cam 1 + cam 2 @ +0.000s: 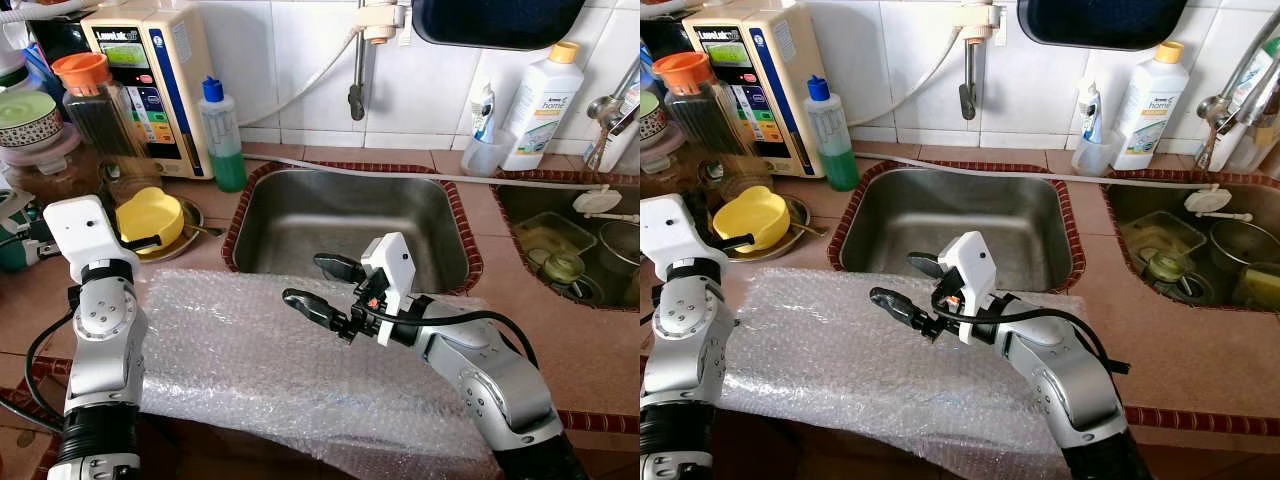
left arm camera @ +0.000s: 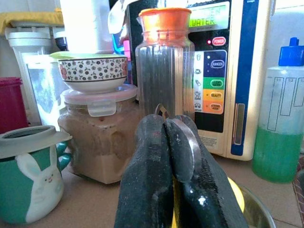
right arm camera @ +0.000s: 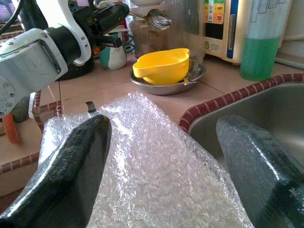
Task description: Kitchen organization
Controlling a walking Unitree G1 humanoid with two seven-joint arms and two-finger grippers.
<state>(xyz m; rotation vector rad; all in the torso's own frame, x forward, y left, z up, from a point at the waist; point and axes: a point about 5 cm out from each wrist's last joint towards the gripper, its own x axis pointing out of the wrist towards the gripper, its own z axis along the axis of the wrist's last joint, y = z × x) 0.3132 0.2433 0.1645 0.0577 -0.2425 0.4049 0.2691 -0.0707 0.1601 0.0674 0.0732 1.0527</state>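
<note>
A sheet of bubble wrap (image 1: 230,350) lies on the tiled counter in front of the steel sink (image 1: 350,215). My right gripper (image 1: 305,280) hovers open over the wrap's far edge, by the sink rim, with nothing between its fingers. To the left, a yellow bowl (image 1: 150,215) sits in a shallow steel dish (image 1: 192,232). My left gripper (image 1: 145,243) is just above this bowl. It is shut on a metal spoon (image 3: 159,19), whose handle (image 2: 183,142) is pinched between the black fingers.
Behind the bowl stand a jar with an orange lid (image 1: 95,110), a water machine (image 1: 150,80) and a green-liquid bottle (image 1: 222,135). A teal rabbit mug (image 2: 28,171) and a lidded tub (image 2: 102,137) are further left. A second sink (image 1: 575,250) holds dishes; a white detergent bottle (image 1: 540,105) stands behind.
</note>
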